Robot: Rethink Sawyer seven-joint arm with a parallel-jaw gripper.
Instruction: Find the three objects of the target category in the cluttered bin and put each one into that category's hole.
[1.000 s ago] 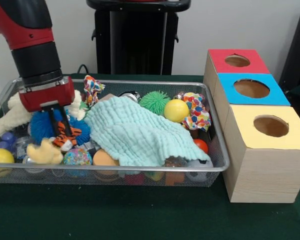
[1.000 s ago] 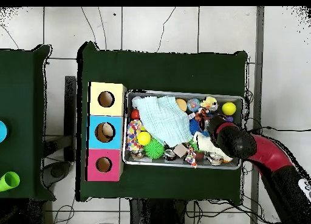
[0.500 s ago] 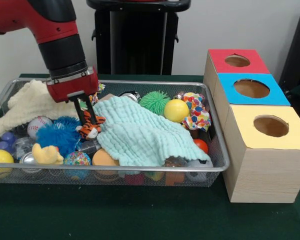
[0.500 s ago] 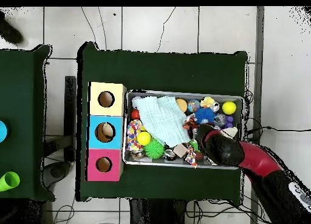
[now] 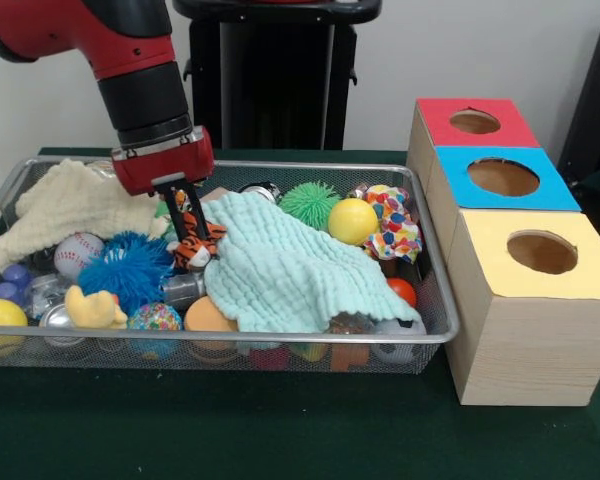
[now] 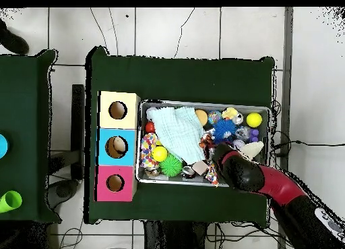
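My gripper (image 5: 191,233) hangs over the left middle of the wire bin (image 5: 435,300), shut on a small orange-and-black striped tiger toy (image 5: 198,247) that it holds just above the clutter. The toy touches the left edge of the mint green cloth (image 5: 280,265). In the overhead view the arm (image 6: 251,177) covers the gripper, but the toy shows beside the cloth. To the right of the bin stand three boxes with round holes: red (image 5: 474,121), blue (image 5: 503,177) and yellow (image 5: 542,252). Overhead they show as yellow (image 6: 118,110), blue (image 6: 116,147) and red (image 6: 115,183).
The bin holds a blue spiky ball (image 5: 130,271), a yellow duck (image 5: 93,309), a baseball (image 5: 77,250), a cream cloth (image 5: 70,205), a green spiky ball (image 5: 309,203), a yellow ball (image 5: 352,221), a spotted fabric toy (image 5: 394,224) and several smaller balls.
The gripper has carried the tiger toy rightward from the bin's left end to the edge of the green cloth. The blue spiky ball and baseball it covered now show.
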